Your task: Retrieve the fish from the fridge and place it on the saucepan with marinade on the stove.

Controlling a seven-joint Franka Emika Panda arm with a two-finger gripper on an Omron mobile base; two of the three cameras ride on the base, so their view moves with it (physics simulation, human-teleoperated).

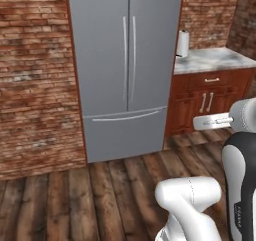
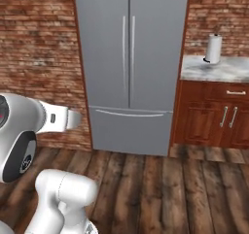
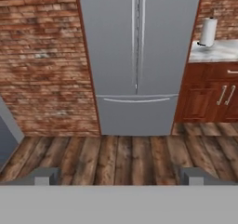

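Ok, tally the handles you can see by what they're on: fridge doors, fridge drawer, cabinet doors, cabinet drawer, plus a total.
Fridge door handles: 2
Fridge drawer handle: 1
Cabinet door handles: 2
Cabinet drawer handle: 1
Total: 6

The tall grey French-door fridge [image 1: 125, 70] looked like smooth, matt brushed metal with slim metal handles. Left of it, the red brick wall [image 1: 32, 80] appeared rough. Right of it stood glossy reddish wooden cabinets [image 1: 207, 102] under a polished marble surface [image 1: 215, 60]. Before it lay dark wooden floor planks [image 1: 100, 195].
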